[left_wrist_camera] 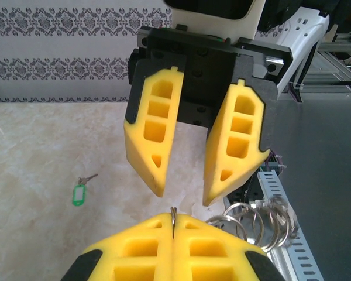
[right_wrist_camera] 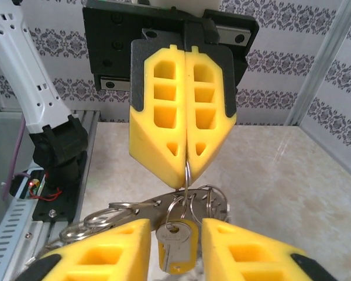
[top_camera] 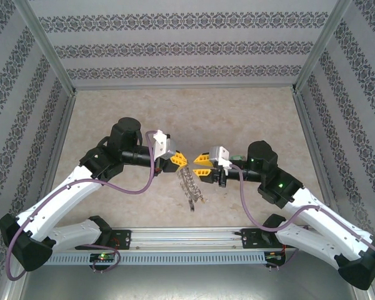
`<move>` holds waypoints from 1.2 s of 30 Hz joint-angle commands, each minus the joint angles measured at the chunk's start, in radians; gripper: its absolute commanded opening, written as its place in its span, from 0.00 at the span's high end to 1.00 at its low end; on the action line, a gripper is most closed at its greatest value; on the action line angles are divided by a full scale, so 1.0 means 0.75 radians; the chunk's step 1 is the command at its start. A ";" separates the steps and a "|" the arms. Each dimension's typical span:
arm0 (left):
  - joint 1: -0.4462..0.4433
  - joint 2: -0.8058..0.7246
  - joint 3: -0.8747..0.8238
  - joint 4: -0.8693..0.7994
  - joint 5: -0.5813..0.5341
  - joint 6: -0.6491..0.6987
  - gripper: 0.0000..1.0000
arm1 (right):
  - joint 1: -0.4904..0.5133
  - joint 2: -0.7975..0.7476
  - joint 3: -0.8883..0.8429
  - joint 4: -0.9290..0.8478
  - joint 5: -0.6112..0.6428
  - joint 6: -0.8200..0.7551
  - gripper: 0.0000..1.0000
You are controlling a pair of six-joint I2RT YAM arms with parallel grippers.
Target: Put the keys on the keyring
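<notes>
Dangling keyring point(top_camera: 190, 185) forms a spiky, silvery, tangled cluster.

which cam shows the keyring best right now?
Right wrist. The keyring is close up there, its wire pinched in the shut left gripper, with loops and a yellow key hanging below. Left wrist gives one sliver of wire plus some loops at lower right. Top view gives just a small dangling bunch.

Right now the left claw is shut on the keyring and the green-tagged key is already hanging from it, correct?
Not quite. The left claw is shut on the keyring, but the green-tagged key lies on the table, apart from it; the left wrist view shows this.
</notes>
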 commanded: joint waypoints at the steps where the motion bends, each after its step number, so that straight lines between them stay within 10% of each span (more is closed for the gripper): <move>1: -0.021 0.005 0.070 -0.046 0.039 0.076 1.00 | 0.022 0.019 0.047 0.009 0.028 -0.040 0.74; 18: -0.023 0.019 0.063 -0.022 0.030 0.067 1.00 | 0.049 0.086 0.064 0.099 -0.005 -0.009 0.76; 28: -0.024 0.019 0.041 0.035 0.032 0.030 1.00 | 0.054 0.091 0.072 0.111 -0.005 -0.016 0.98; 36: -0.043 0.074 0.127 -0.261 -0.167 0.143 0.98 | 0.056 0.061 0.101 0.036 0.079 -0.041 1.00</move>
